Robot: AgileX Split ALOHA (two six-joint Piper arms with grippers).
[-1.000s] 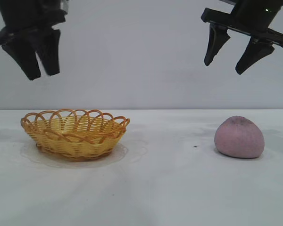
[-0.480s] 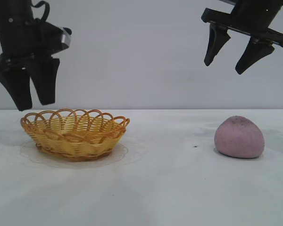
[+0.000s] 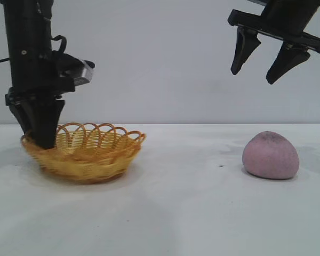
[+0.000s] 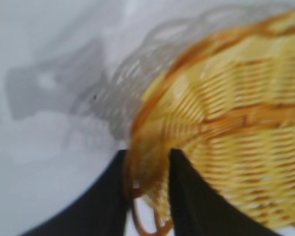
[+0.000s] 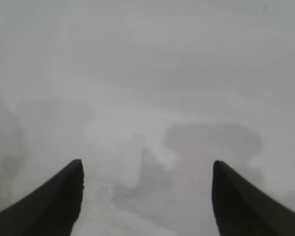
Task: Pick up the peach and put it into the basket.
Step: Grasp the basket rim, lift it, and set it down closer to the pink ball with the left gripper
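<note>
The peach (image 3: 270, 156), a pinkish-mauve lump with a dark smudge on top, lies on the white table at the right. The basket (image 3: 90, 154), yellow wicker with an orange looped rim, sits at the left. My left gripper (image 3: 42, 140) is down at the basket's left end. In the left wrist view its two fingers (image 4: 147, 155) stand either side of the basket's rim (image 4: 152, 118), closed on it. My right gripper (image 3: 253, 77) hangs open and empty high above the table, above the peach in the exterior view. The right wrist view (image 5: 146, 167) shows only bare table.
The white table (image 3: 186, 213) stretches between basket and peach, with a small dark speck (image 3: 221, 166) left of the peach. A plain grey wall stands behind.
My left gripper has come down from high above the table onto the basket's left rim and closed on it. The basket has shifted slightly left. The right arm and peach have not moved.
</note>
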